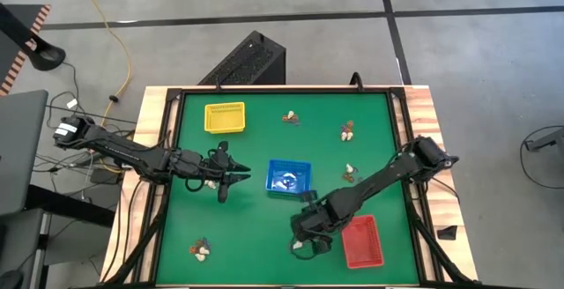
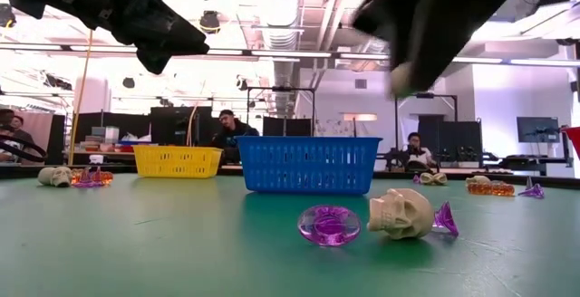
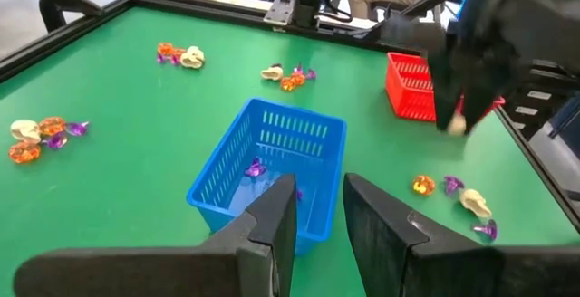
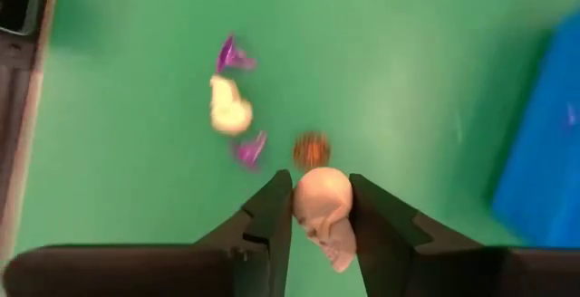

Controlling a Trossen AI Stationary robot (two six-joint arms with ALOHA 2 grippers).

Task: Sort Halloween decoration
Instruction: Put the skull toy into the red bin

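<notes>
Clearly the right claw (image 4: 319, 208) pinches a cream-white skull trinket (image 4: 323, 214); left claw (image 3: 317, 208) slightly apart, empty

Robotics lab: monitors (image 2: 535, 132), seated people (image 2: 228, 130).

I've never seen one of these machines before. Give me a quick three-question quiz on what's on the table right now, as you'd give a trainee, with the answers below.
1. True or false: the right claw grips a cream skull.
2. Which tray already has purple trinkets inside? A) yellow tray B) blue tray C) red tray
3. Fill in: the left claw hangs above the green mat beside the ____ tray.

Key
1. True: the skull sits pinched between its two fingers.
2. B: the left wrist view shows purple pieces on its floor; the other two show none.
3. Blue.
</notes>
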